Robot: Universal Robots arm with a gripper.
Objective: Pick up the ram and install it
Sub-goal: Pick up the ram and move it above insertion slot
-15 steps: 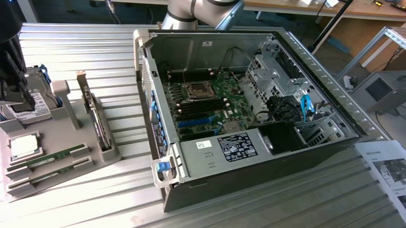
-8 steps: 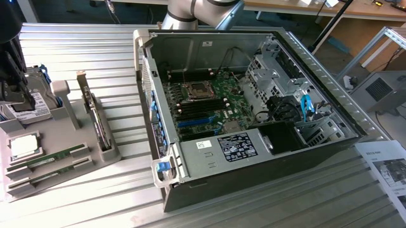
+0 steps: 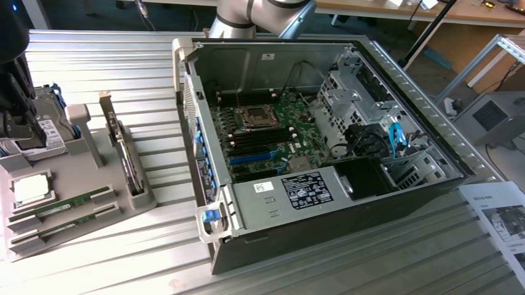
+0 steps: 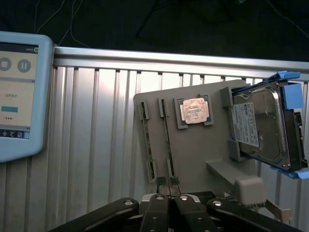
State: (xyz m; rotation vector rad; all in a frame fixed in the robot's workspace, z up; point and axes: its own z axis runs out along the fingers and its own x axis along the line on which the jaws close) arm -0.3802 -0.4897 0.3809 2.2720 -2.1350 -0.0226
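Two ram sticks lie side by side in slots of a grey tray (image 3: 98,212) at the exterior view's left: one ram (image 3: 61,206) and its twin (image 3: 67,226). In the wrist view they are thin green strips, the ram (image 4: 150,140) and the twin (image 4: 167,140). My gripper (image 4: 169,183) hangs above the tray with its fingers shut together and nothing between them, the tips well clear of both sticks. The gripper's dark body (image 3: 12,92) stands at the exterior view's left edge. The open PC case (image 3: 205,178) shows the motherboard's black memory slots (image 3: 262,138).
The tray also carries a silvery CPU (image 4: 194,110), a hard drive in a blue frame (image 4: 260,128) and an upright expansion card (image 3: 123,153). A tablet with a pale blue rim (image 4: 17,92) lies beside the tray. A paper sheet (image 3: 500,215) lies at the exterior view's right.
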